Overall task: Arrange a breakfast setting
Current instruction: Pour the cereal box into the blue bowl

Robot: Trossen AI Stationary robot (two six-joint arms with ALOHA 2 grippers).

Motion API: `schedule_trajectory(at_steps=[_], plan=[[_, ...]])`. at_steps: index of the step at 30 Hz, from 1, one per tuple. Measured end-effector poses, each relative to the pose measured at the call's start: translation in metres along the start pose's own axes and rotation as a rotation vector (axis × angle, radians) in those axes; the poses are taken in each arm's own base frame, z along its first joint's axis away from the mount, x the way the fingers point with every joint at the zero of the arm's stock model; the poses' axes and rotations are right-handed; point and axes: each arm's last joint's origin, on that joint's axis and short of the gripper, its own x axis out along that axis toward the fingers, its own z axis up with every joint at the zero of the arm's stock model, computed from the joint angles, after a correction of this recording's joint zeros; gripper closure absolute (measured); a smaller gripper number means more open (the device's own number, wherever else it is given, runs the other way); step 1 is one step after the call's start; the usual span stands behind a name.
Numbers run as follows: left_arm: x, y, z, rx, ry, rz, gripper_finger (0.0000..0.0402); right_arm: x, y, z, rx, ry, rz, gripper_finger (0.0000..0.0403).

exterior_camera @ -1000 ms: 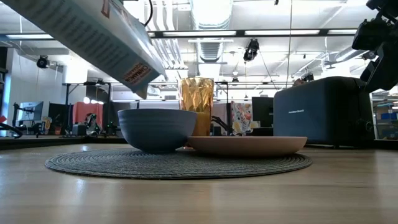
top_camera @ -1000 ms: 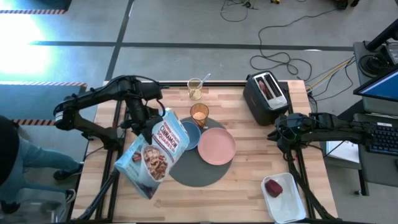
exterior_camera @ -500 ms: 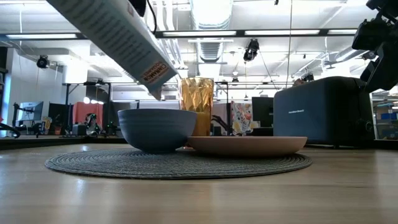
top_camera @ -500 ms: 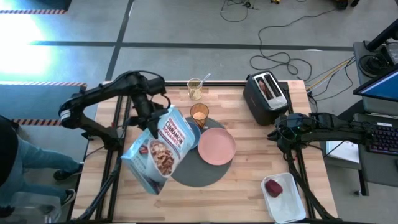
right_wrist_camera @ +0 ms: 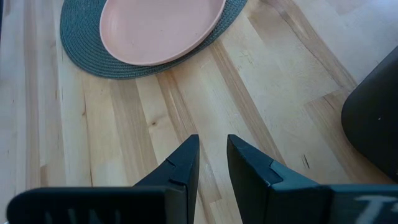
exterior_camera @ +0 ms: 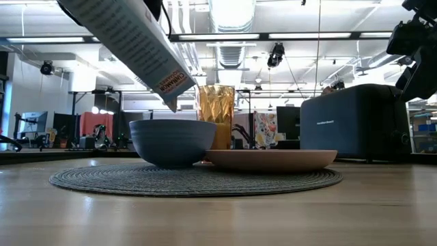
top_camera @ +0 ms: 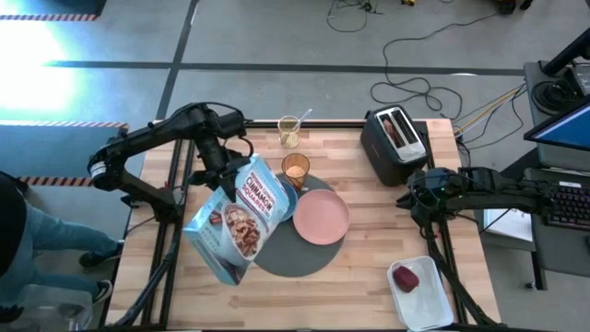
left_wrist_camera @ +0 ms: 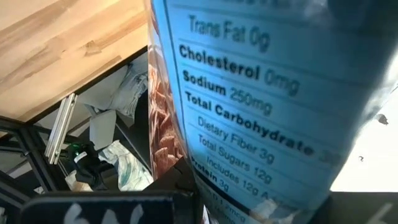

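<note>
My left gripper (top_camera: 222,171) is shut on a blue cereal box (top_camera: 238,221), which is tipped over the small blue bowl (exterior_camera: 172,140). The box hides part of the bowl in the high view. The bowl and the pink plate (top_camera: 321,217) rest on the round dark-grey mat (top_camera: 300,254). The amber tumbler (top_camera: 295,169) stands at the mat's far edge. A spoon stands in a clear glass (top_camera: 289,130). A toast slice sticks out of the black toaster (top_camera: 395,138). The red apple (top_camera: 406,278) lies on the white tray (top_camera: 433,309). My right gripper (right_wrist_camera: 212,146) waits near the toaster, fingers a narrow gap apart. My left gripper holds the cereal box near its far end, at the narrow nutrition-label side (left_wrist_camera: 249,106). The box and the arm hide the fingers. The box is lifted clear and slants, its lower corner (exterior_camera: 171,104) just above the bowl's rim and its other end high toward the near-left.
The toaster stands at the table's far right and the white tray at the near right. Bare wood (top_camera: 378,240) lies between the mat and my right gripper. A person's legs (top_camera: 37,240) show beyond the table's left edge.
My left gripper has moved a little toward the table's far edge, carrying the cereal box. The box has tipped steeper, and its lower corner has come down and over the bowl's rim.
</note>
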Motion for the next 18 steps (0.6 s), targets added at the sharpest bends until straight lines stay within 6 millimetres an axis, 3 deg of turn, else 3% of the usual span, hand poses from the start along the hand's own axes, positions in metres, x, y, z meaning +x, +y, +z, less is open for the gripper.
schedule_trajectory(at_steps=[8, 18], plan=[[0.003, 0.005, 0.002, 0.018, 0.016, -0.001, 0.0349, 0.0, 0.0, 0.0, 0.0, 0.0, 0.0, 0.033], [0.014, 0.034, 0.006, 0.013, 0.044, 0.03, 0.0349, 0.0, 0.0, 0.0, 0.0, 0.0, 0.0, 0.033]])
